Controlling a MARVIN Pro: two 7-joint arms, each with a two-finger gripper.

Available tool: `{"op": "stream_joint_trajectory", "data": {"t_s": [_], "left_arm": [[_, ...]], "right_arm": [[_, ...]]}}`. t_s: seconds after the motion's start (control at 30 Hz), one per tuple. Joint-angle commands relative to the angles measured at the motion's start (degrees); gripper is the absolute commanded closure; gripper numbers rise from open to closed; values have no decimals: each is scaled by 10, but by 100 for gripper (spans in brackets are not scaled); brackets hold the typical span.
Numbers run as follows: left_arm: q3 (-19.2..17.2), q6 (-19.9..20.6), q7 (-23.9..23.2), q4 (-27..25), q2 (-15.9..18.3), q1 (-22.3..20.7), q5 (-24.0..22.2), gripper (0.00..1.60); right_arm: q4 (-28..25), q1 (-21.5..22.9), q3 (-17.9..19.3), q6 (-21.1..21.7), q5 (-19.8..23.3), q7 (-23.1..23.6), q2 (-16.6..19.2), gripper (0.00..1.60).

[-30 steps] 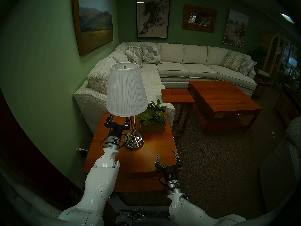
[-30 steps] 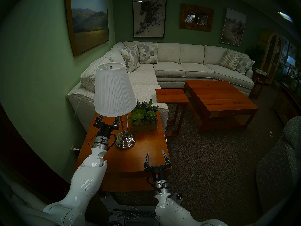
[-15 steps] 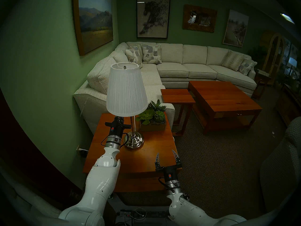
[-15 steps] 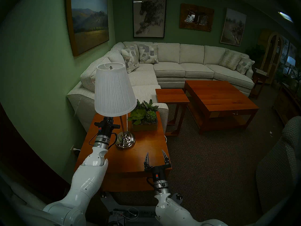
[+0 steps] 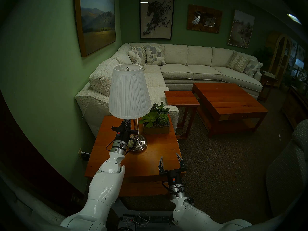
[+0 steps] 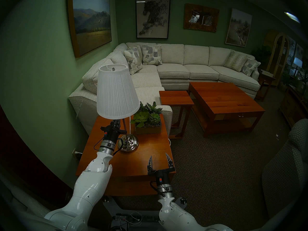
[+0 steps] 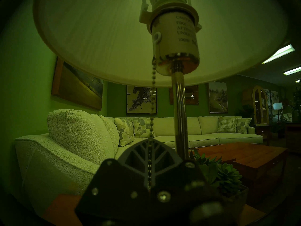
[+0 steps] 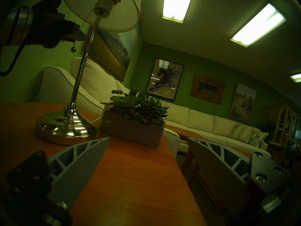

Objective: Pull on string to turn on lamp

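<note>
The lamp [image 5: 129, 92] stands on a wooden side table [image 5: 150, 160], with a white pleated shade, chrome pole and domed chrome base [image 5: 139, 143]; its shade does not glow. My left gripper [image 5: 127, 121] is just under the shade, left of the pole, shut on the string [image 7: 152, 93], a thin beaded chain hanging from the socket [image 7: 175, 41]. In the right wrist view the chain [image 8: 87, 18] runs taut into the fingers and its dark bead [image 8: 73, 49] hangs below them. My right gripper [image 5: 169, 156] is open and empty over the table's front right corner.
A glass planter of succulents [image 5: 156, 124] stands right of the lamp. A pale sectional sofa [image 5: 93, 99] runs behind the table, with the green wall to the left. A small wooden table [image 5: 181, 99] and coffee table [image 5: 230, 105] stand further right on carpet.
My left gripper went from open to shut under the shade, closing on the chain, then shifted right toward the pole and slightly back. The right arm has not moved.
</note>
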Motion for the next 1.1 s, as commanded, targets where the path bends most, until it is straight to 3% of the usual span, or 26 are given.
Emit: {"op": "stream_joint_trajectory", "data": {"t_s": [0.0,0.8,1.07], "left_arm": [[-1,-1,5,-22,-1,-1,4,160],[6,7,16,17,-4,8,9,160],[6,14,20,1,-4,13,7,160]], "right_arm": [[-13,8,-1,0,-1,-3,1,0],[-14,8,-3,1,0,-4,1,0],[-14,8,-2,0,-1,-4,1,0]]}}
